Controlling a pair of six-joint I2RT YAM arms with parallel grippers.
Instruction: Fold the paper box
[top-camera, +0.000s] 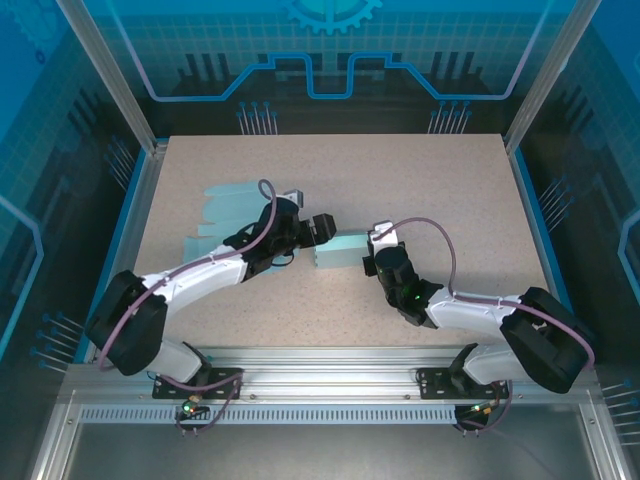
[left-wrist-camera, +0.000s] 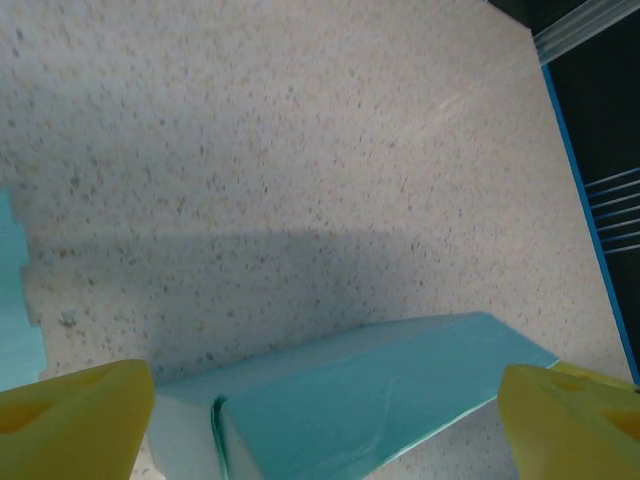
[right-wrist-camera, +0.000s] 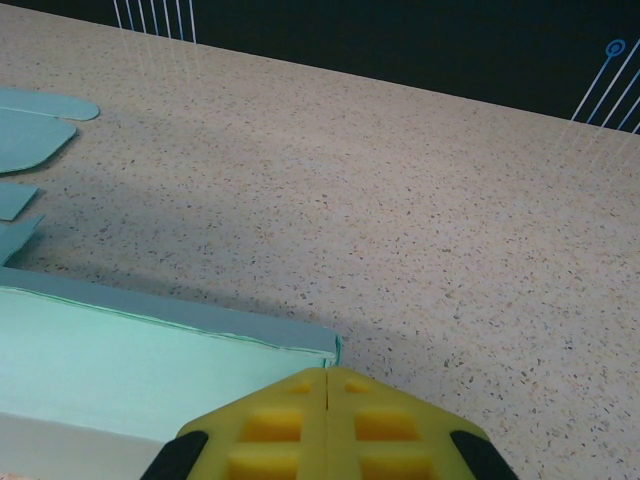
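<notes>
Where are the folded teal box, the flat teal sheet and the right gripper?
folded teal box (top-camera: 340, 250): top external view, middle of its top face.
flat teal sheet (top-camera: 225, 208): top external view, its bare middle panel.
right gripper (right-wrist-camera: 328, 380): right wrist view, seam between its shut yellow fingertips.

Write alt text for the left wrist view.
A teal paper box is held by the right hand above a speckled beige table, between the two yellow fingers of the open left hand at the picture's bottom corners. A strip of flat teal paper shows at the left edge.
</notes>
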